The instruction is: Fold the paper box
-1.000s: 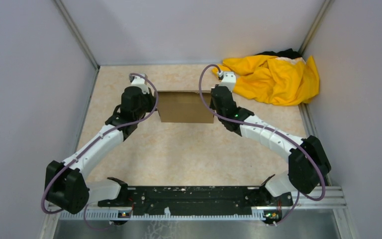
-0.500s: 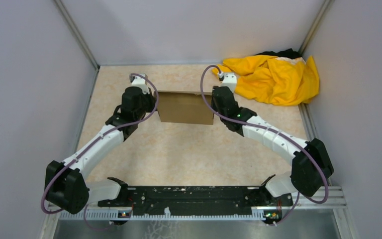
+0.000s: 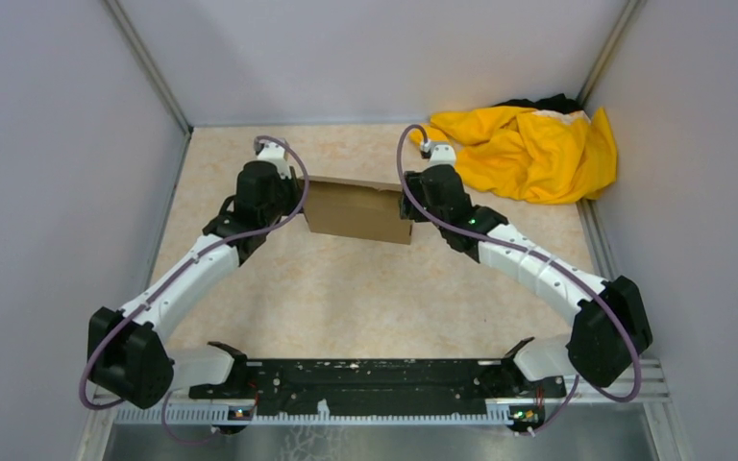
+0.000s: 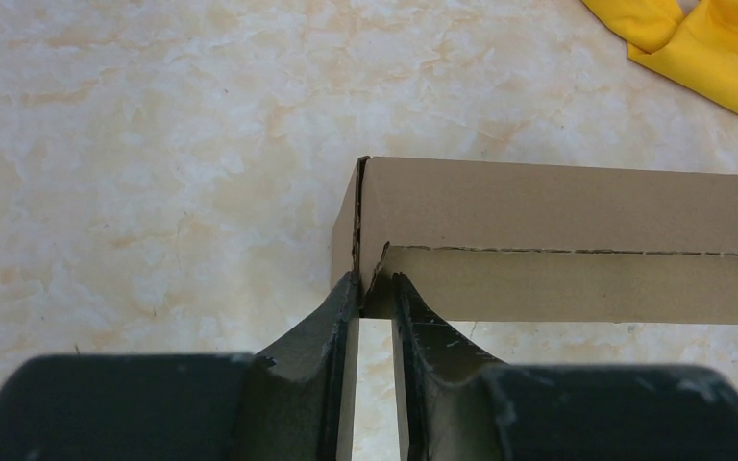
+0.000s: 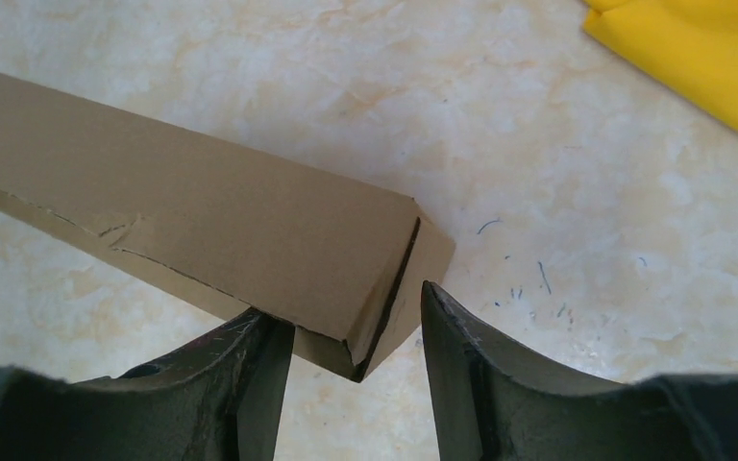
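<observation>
The paper box is an open, shallow brown cardboard box lying slightly askew at the far middle of the table. My left gripper is at its left end. In the left wrist view its fingers stand a little apart around the box's near left corner, with the gap wider than the cardboard wall. My right gripper is at the right end. In the right wrist view it is open, with the box's right corner between the fingers and clear of the right finger.
A crumpled yellow cloth lies at the back right corner, just beyond the right arm, and shows in both wrist views. Grey walls close in the table on the left, back and right.
Both grippers have gone from shut to open at the box's ends. The box has turned slightly, its right end now lower in the top view. The right arm has shifted a little to the right.
</observation>
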Robot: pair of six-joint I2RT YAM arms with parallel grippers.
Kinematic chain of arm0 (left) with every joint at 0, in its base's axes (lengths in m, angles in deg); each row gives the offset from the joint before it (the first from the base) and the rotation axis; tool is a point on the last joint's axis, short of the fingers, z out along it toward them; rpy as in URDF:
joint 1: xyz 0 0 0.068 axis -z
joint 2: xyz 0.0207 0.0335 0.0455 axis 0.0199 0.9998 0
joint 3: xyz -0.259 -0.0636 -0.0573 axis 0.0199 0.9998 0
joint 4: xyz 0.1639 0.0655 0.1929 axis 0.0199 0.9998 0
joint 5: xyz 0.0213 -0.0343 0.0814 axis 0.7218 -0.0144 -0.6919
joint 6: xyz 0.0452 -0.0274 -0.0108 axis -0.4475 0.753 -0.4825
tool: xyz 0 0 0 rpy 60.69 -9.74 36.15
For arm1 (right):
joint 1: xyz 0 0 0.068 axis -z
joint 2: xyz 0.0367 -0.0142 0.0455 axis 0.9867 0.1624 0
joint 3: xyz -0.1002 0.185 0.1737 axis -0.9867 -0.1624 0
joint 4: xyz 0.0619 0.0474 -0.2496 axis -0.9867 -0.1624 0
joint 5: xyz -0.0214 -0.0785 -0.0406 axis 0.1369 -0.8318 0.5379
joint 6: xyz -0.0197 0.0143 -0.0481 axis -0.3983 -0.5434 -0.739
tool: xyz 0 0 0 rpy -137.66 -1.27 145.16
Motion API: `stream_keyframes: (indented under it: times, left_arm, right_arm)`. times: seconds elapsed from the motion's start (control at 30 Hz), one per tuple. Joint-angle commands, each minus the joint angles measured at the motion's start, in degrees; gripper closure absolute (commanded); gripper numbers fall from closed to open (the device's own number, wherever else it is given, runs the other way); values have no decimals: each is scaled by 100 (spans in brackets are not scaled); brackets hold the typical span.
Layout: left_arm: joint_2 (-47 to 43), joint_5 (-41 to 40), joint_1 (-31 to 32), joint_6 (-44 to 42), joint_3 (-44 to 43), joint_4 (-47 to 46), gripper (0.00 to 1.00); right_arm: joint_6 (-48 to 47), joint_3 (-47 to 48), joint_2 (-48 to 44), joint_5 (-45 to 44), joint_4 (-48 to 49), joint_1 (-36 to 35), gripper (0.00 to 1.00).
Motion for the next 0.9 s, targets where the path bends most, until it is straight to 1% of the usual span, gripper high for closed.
stream_keyframes:
  times: [0.0, 0.13, 0.37, 0.47, 0.53, 0.63, 0.87]
  left_arm:
    - [184, 334, 82, 11, -309, 250, 76]
    - [262, 342, 82, 11, -408, 299, 76]
    - [590, 371, 78, -14, -693, 383, 75]
    - [777, 391, 79, -24, -881, 466, 74]
    - [872, 419, 82, -39, -1004, 522, 73]
    - [968, 486, 74, -51, -1150, 579, 68]
    - [1011, 681, 74, -109, -1470, 768, 58]
  right_arm:
    - [38, -118, -67, 1018, -238, 132, 50]
    - [79, -106, -173, 1218, -250, 281, 48]
    - [119, 84, -340, 1644, -528, 651, 40]
    - [146, 254, -412, 2024, -608, 788, 37]
    - [191, 382, -464, 2259, -671, 892, 36]
    - [205, 620, -495, 2430, -878, 997, 34]
    - [75, 1075, -529, 2384, -1335, 1102, 33]
